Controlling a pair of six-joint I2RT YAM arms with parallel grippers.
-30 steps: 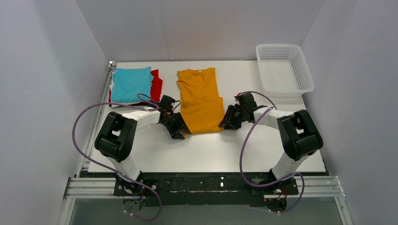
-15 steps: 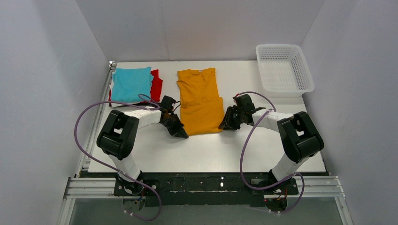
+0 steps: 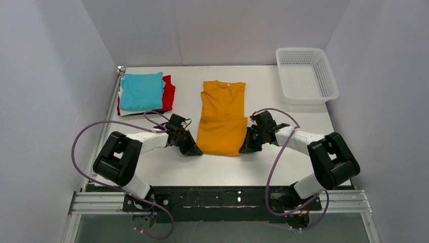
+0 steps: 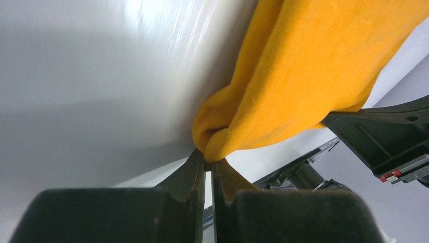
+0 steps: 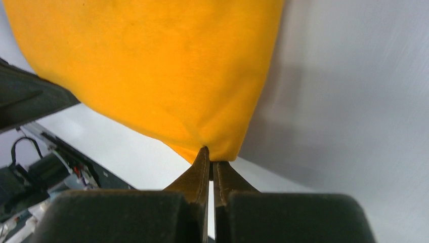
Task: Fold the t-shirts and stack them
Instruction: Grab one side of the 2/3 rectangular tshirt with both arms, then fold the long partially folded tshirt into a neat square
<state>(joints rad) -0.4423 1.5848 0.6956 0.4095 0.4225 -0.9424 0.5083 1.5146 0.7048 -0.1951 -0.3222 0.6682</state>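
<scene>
Both arms stretch low over the white tabletop (image 3: 283, 167), elbows outward and wrists angled inward. The left end effector (image 3: 194, 150) and the right end effector (image 3: 245, 149) each pinch a near corner of the soft mustard-orange cloth t-shirt (image 3: 222, 119), which lies mid-tabletop with its collar far.

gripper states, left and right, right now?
left gripper: shut on the orange t-shirt, at its near left corner.
right gripper: shut on the same shirt's near right corner.
</scene>
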